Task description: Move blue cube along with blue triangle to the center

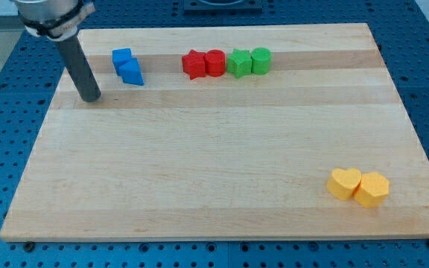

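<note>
A blue cube [121,58] and a blue triangle [132,73] sit touching each other near the view's top left of the wooden board [214,164]. The cube is above and slightly left of the triangle. My tip [91,97] rests on the board to the left of and slightly below the two blue blocks, with a small gap to them. The dark rod rises from the tip toward the view's top left corner.
A red star-like block [194,64], a red cylinder [214,62], a green star-like block [238,62] and a green cylinder [261,59] stand in a row at the top centre. A yellow heart [344,182] and a yellow hexagon [372,188] lie at the bottom right.
</note>
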You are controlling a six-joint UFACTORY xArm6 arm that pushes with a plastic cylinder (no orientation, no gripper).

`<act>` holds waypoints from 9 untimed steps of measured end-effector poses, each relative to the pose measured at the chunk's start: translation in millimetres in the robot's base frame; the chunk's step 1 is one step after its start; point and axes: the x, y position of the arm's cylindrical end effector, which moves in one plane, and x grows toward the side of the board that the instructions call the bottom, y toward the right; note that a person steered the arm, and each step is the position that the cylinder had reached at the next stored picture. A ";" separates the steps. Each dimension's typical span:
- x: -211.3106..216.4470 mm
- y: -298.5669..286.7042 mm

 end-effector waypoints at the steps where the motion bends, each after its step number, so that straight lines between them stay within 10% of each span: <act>1: -34.6 -11.1; 4: -107.6 24.8; 9: -55.0 41.5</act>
